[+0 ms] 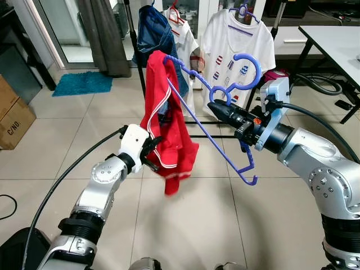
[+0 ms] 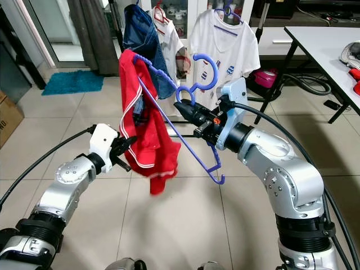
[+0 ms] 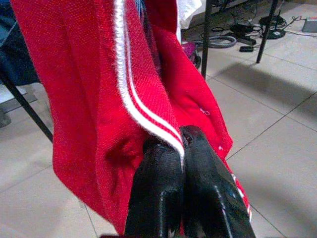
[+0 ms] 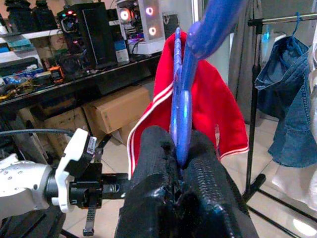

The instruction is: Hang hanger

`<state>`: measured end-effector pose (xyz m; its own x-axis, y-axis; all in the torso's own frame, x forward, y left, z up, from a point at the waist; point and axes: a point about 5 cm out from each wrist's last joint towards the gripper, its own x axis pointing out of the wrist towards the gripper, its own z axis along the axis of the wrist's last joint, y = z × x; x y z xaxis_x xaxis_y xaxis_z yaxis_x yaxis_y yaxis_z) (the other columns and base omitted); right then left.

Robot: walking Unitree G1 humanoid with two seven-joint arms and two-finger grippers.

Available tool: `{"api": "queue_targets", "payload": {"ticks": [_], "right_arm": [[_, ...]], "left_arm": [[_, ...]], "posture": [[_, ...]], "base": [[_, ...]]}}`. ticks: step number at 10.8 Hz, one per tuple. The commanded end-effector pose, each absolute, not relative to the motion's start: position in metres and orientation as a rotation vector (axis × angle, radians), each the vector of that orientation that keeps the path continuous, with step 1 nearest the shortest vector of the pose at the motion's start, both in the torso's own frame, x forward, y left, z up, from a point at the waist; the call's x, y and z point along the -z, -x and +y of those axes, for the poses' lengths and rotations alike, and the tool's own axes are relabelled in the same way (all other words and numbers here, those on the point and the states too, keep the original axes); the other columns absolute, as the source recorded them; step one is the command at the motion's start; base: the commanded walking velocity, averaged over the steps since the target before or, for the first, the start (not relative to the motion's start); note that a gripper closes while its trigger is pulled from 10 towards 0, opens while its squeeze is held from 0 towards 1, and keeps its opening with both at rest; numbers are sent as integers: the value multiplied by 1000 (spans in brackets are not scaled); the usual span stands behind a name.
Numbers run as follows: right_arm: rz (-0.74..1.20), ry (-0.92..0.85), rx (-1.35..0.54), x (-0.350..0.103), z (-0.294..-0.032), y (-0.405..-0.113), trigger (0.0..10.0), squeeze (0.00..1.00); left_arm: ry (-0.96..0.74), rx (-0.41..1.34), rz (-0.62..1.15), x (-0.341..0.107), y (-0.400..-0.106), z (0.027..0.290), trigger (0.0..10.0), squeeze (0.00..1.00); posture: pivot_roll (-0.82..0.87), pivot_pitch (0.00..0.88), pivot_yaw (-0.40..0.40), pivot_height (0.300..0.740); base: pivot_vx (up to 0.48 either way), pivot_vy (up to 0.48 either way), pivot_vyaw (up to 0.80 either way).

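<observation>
A blue plastic hanger point(image 1: 216, 118) is held in mid-air before me, its hook point(image 1: 246, 64) pointing up. My right gripper point(image 1: 215, 107) is shut on the hanger's neck point(image 4: 181, 106). A red garment with white stripes point(image 1: 166, 126) hangs over the hanger's left arm. My left gripper point(image 1: 156, 151) is shut on the garment's striped edge point(image 3: 148, 124), low on its left side. Behind stands a black clothes rack point(image 1: 136, 53) with a denim piece point(image 1: 160, 34) and white T-shirts point(image 1: 236, 39) on hangers.
A white table point(image 1: 337, 42) stands at the right with cables point(image 1: 323, 84) on the floor beneath. Cardboard boxes point(image 1: 11, 112) sit at the left, and a teal mat point(image 1: 83, 82) lies by the curtain point(image 1: 104, 34). Tiled floor point(image 1: 185, 225) lies open before me.
</observation>
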<state>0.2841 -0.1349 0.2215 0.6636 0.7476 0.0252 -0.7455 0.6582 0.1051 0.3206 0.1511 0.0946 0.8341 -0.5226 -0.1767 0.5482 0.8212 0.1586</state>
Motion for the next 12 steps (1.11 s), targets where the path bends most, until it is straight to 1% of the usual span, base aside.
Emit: {"api": "queue_targets", "payload": {"ticks": [1,4,6,8,9,11,12], "right_arm": [[-30,-106,-859,-231,-135,-281,10000,0],[-20,-111,-841,-229,-136,-282,10000,0],[1,-130,-809,-222,-136,-282,10000,0],[45,-148,-784,-210,-135,-281,10000,0],[96,-145,-771,-198,-134,-279,10000,0],[225,-139,-736,-172,-135,-272,10000,0],[267,-145,-732,-164,-134,-268,10000,0]], "left_arm": [[-201,571,114,-101,-324,154,0,0],[-184,580,91,-109,-321,157,0,0],[-165,613,65,-125,-314,161,0,0],[-121,688,63,-145,-306,168,0,0],[-129,750,74,-159,-301,174,0,0],[-192,828,106,-186,-303,191,0,0],[-226,855,144,-191,-305,197,0,0]], "posture": [[-162,23,95,740],[-158,27,95,740],[-133,42,99,740],[-114,55,110,740],[-104,63,118,740],[-90,76,130,740],[-87,80,133,740]], "base": [[0,0,0],[0,0,0],[0,0,0],[0,0,0],[0,0,0],[0,0,0],[0,0,0]]}}
